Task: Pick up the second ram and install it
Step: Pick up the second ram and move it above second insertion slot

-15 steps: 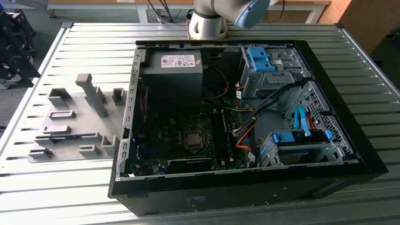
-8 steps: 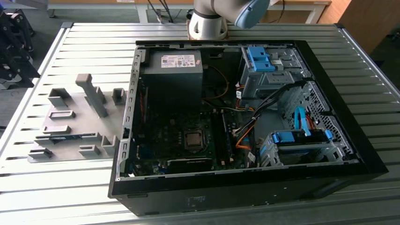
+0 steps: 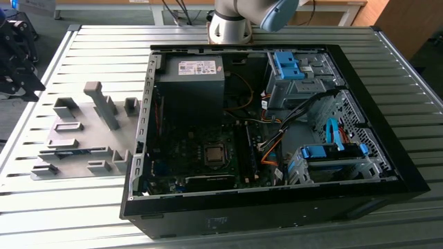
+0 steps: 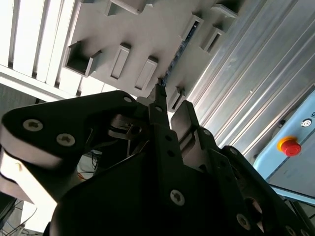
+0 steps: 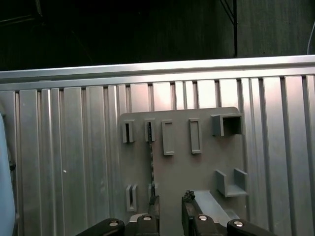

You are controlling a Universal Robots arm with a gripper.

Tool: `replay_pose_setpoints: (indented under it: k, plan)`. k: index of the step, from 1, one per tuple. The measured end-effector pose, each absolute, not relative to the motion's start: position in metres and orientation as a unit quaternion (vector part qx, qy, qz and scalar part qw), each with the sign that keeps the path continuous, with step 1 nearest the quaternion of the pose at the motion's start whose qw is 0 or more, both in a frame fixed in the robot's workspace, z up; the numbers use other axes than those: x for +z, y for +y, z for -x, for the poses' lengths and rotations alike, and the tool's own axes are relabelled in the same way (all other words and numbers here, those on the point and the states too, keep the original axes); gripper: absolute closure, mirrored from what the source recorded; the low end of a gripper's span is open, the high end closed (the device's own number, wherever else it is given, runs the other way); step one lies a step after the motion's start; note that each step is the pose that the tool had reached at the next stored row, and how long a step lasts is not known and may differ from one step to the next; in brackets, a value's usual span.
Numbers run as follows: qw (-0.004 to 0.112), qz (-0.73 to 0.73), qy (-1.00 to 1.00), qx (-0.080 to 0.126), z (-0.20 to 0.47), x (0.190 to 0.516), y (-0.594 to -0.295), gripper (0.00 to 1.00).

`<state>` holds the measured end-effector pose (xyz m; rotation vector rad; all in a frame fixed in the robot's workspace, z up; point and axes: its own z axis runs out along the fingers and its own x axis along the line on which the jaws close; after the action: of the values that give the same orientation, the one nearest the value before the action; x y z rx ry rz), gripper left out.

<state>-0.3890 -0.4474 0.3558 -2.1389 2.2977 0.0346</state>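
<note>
One stick, the second ram (image 5: 151,169), is sitting on edge in the grey fixture (image 3: 80,139). The fixture is lying on the slatted worktop (image 3: 277,36) at the exterior view's left, just beside the open computer case (image 3: 277,212). Pickup is not yet done. The pincer (image 5: 170,202) is hovering above the fixture, jaws apart and gripping nothing, with the stick's thin edge lining up near one fingertip (image 5: 153,200). Installation is wholly outstanding. Obstructions, as I judge them: fixture posts are flanking the stick, and inside the case loose cables (image 3: 271,149) are crowding the motherboard (image 3: 180,155) slots.
</note>
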Motion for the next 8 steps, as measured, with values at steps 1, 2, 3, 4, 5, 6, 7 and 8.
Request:
replay_pose_setpoints:
  k: [1, 2, 3, 4, 5, 6, 7, 8]
  plan:
    - [0.001, 0.681, 0.732, 0.011, 0.389, 0.354, -0.447, 0.68]
    - [0.001, 0.681, 0.732, 0.011, 0.389, 0.352, -0.447, 0.68]
    - [0.001, 0.681, 0.732, 0.011, 0.389, 0.35, -0.448, 0.68]
    - [0.001, 0.681, 0.732, 0.011, 0.389, 0.349, -0.448, 0.68]
    - [0.001, 0.681, 0.732, 0.011, 0.389, 0.347, -0.448, 0.68]
    - [0.001, 0.681, 0.732, 0.011, 0.389, 0.345, -0.448, 0.68]
    - [0.001, 0.681, 0.732, 0.011, 0.39, 0.343, -0.448, 0.68]
    - [0.001, 0.681, 0.732, 0.011, 0.39, 0.341, -0.448, 0.68]
